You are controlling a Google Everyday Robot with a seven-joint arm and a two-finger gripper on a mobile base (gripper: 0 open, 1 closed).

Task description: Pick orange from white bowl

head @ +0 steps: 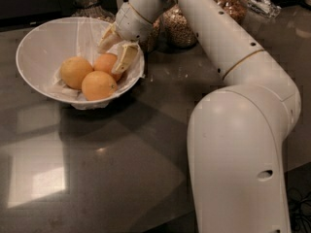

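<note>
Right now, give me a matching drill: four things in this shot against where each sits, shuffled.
1 claw
2 orange
3 white bowl
4 grain jar

a on the dark table, left side
b behind the bowl's right edge
c open, reaching in over the bowl's right rim
d rearmost in the bowl, next to the claw

Pairs: 1-c, 2-d, 3-a, 4-b
</note>
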